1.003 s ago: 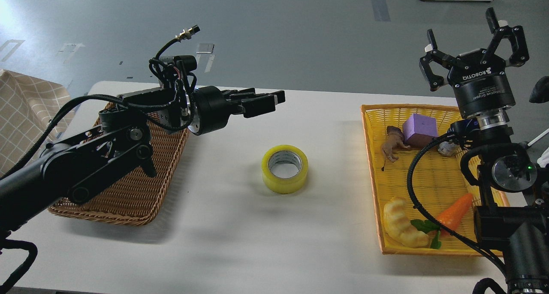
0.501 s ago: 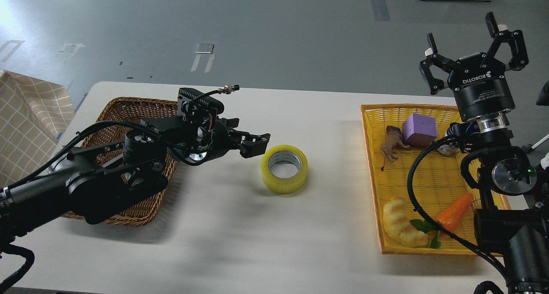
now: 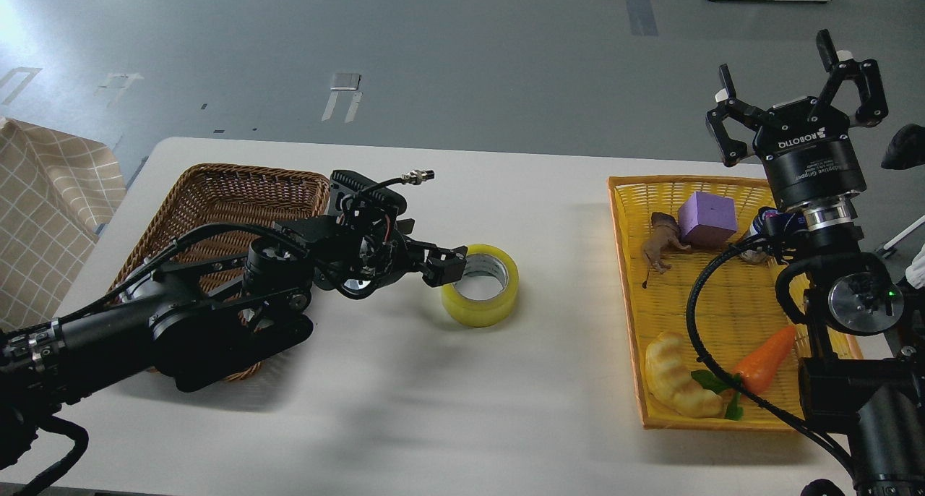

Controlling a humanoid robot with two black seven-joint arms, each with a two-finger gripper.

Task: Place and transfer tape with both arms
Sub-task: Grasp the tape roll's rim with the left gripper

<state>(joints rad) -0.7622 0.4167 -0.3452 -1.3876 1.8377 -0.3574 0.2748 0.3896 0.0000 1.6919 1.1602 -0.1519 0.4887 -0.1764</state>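
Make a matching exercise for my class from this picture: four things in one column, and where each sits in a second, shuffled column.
Things:
1. tape
2. purple block
3. carrot
4. brown basket

Places:
A. near end of the yellow basket
B. left side of the table
C. middle of the table, on bare tabletop
D. far end of the yellow basket

Pairs: 1-C, 2-D, 3-A, 4-B
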